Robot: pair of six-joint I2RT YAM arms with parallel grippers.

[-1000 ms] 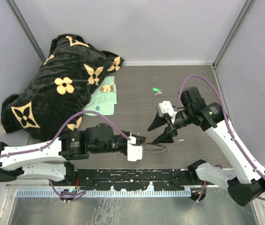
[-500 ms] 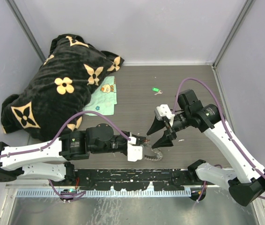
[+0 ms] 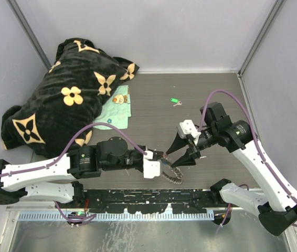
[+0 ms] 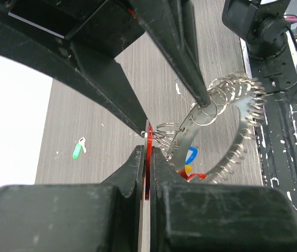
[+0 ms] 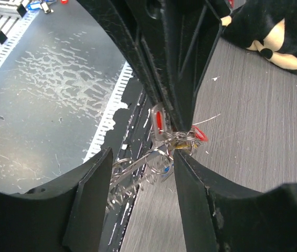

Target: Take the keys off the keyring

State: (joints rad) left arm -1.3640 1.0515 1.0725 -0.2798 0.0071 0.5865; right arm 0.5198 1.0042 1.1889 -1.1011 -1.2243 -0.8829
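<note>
My left gripper (image 3: 160,160) (image 4: 148,157) is shut on a red-tagged key (image 4: 149,137) (image 5: 159,119) that still hangs on the keyring (image 3: 174,176) (image 4: 237,142) (image 5: 133,176). The keyring is a big coil-rimmed metal ring, tilted up off the table. Blue (image 4: 191,154) and yellow (image 4: 188,169) tags hang inside it, with another red tag (image 5: 201,135) beside them. My right gripper (image 3: 170,159) (image 5: 143,155) is open and straddles the ring's small split rings (image 4: 211,107). One of its fingertips (image 4: 203,100) touches those rings. A green-tagged key (image 3: 174,100) (image 4: 77,151) lies loose on the table.
A black flower-patterned blanket (image 3: 70,100) fills the back left, and a pale green cloth (image 3: 116,113) lies against it. A black slotted rail (image 3: 148,199) runs along the near table edge, just below the keyring. Grey walls (image 3: 279,63) close in the table.
My right gripper has come nearer to the left gripper, and its fingers have narrowed a little. The keyring has swung toward the near edge. The left gripper has kept its grip.
</note>
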